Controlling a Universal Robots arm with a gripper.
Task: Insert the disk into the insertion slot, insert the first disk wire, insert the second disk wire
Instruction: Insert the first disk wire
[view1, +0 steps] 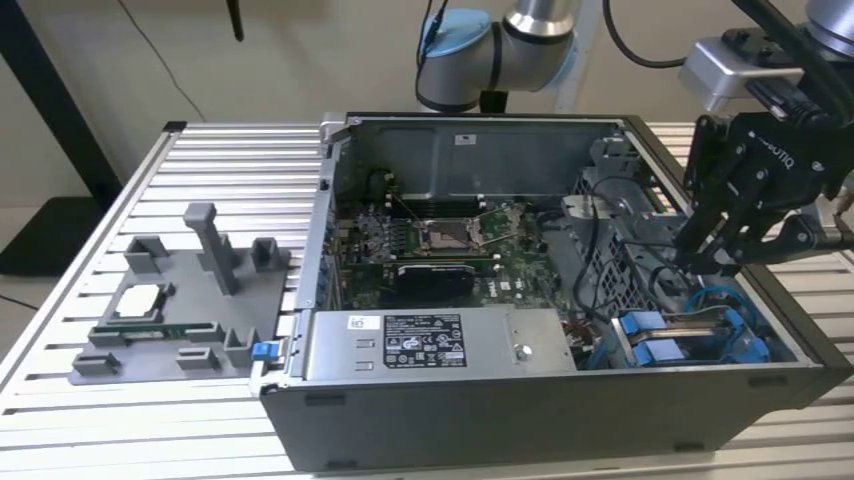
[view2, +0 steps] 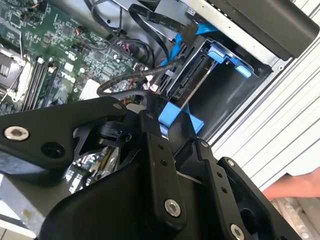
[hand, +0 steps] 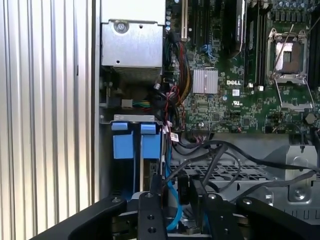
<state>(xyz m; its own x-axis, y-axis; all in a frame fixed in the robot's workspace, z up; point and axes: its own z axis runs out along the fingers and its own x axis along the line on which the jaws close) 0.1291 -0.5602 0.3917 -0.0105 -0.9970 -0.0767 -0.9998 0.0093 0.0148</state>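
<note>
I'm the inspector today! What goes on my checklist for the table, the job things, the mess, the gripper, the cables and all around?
Surface: slatted metal table with an open computer case on it.
Job's things: two blue drive carriers sit in the grey drive cage.
Clutter: grey holder with a chip and a memory stick.
Gripper: gripper is above the case, near the drive cage.
Cables: black cables and a blue cable run beside the carriers.
Surroundings: a hand beside the case.

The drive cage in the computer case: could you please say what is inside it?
In the first wrist view, two blue carrier fronts sit side by side in the drive cage; the fronts cover whatever lies behind them.
</note>
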